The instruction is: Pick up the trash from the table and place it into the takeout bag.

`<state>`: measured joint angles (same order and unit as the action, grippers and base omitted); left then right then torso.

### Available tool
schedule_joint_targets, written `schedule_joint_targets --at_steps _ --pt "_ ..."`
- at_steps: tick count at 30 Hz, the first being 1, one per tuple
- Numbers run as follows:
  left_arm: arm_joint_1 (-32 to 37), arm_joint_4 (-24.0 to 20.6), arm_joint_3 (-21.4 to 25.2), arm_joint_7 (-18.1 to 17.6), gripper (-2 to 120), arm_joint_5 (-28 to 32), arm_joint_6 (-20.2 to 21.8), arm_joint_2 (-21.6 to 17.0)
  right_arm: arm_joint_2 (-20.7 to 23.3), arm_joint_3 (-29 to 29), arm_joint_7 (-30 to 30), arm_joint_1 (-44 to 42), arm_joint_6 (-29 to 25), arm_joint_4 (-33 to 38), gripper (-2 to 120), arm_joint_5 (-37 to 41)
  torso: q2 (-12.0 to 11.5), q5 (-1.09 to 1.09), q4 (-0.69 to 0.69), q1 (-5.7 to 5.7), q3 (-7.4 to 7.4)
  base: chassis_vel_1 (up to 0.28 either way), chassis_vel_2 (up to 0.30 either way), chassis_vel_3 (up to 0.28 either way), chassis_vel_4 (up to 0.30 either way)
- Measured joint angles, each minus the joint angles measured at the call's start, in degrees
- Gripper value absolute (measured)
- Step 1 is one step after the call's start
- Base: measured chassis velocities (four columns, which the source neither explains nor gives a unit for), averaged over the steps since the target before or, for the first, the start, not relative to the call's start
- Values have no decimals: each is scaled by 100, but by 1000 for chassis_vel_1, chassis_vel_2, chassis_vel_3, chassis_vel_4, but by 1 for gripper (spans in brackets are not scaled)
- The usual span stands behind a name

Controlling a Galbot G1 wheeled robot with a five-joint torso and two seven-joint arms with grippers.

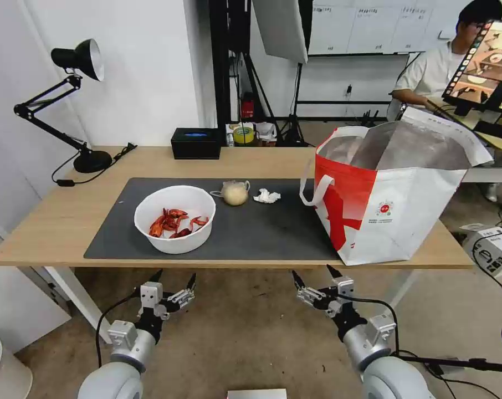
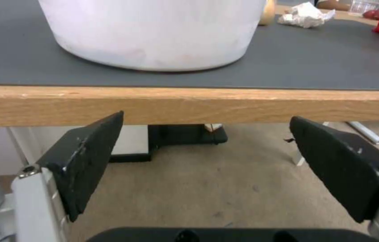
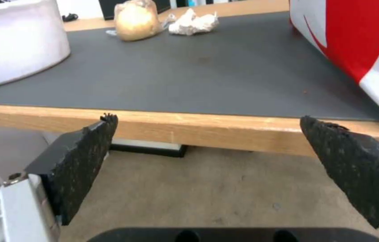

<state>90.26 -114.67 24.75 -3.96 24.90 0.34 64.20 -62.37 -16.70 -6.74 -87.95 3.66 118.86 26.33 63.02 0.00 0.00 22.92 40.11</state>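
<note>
A white round bowl (image 1: 175,218) (image 2: 153,30) (image 3: 12,43) of red crayfish shells sits on the dark grey mat (image 1: 251,227) of the light-wood table (image 1: 51,221). To the right of it lie a small knotted clear bag (image 1: 234,193) (image 3: 136,19) with a beige lump and a crumpled white tissue (image 1: 266,196) (image 2: 304,15) (image 3: 194,23). The red-and-white takeout bag (image 1: 384,205) (image 3: 355,37) stands open at the table's right end. My left gripper (image 1: 173,280) (image 2: 205,132) and right gripper (image 1: 316,275) (image 3: 207,134) hang open and empty below the table's front edge.
A black desk lamp (image 1: 73,100) stands at the table's back left and a black rectangular box (image 1: 195,143) at the back edge. Tripod stands and cables fill the floor behind. Boxes and cables lie on the floor to the right.
</note>
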Motion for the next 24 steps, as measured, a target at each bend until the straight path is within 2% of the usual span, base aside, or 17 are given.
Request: schedule_joint_targets --at_steps 13,24 --pt "-8 56 16 0 100 -8 -42 12 74 192 22 212 83 3 100 232 0 0 0 0 0 0 0 0 0" --pt "42 60 68 -4 100 -128 -50 156 -15 1116 -164 1419 193 -70 100 398 0 0 0 0 0 0 0 0 0"
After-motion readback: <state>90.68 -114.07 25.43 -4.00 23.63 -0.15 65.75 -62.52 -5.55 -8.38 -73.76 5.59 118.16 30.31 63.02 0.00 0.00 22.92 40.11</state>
